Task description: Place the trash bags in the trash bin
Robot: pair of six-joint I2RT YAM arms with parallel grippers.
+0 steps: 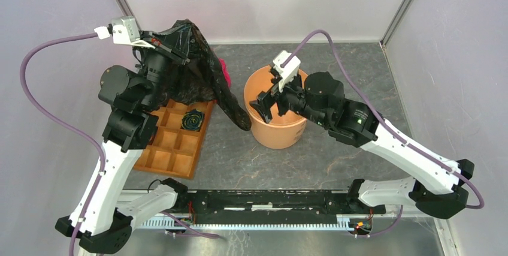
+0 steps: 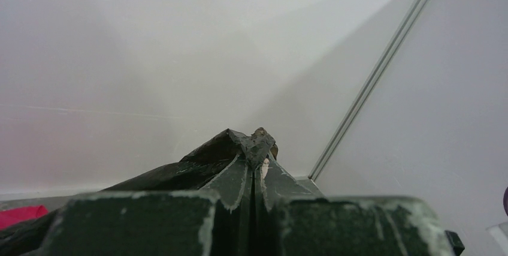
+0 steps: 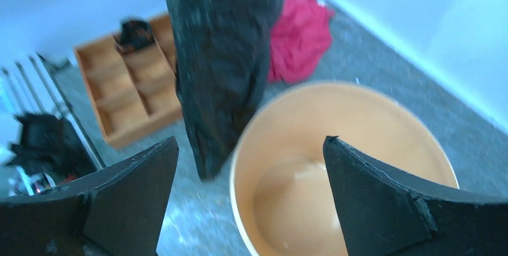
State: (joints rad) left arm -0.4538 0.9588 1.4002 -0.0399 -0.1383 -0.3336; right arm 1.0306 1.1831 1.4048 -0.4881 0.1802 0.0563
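Bag (image 1: 206,73) is pinched at its top between the left fingers (image 2: 242,178), which are pressed together on a fold of the black plastic. From there the bag hangs down in a long crinkled strip toward the right. Its lower end is just beside the left wall of the bin (image 1: 277,135), outside the rim and not in it. I cannot tell if this end touches the tabletop (image 1: 341,70). The right fingers (image 3: 371,196) stand wide apart and hold nothing; they hover above the open mouth of the bin. The bin stands upright near the middle of the tabletop. Behind the bag lies a red cloth (image 1: 225,71). Under the left arm is a tray (image 1: 174,157) with square compartments, and a small dark roll (image 1: 193,119) lies in one of them.
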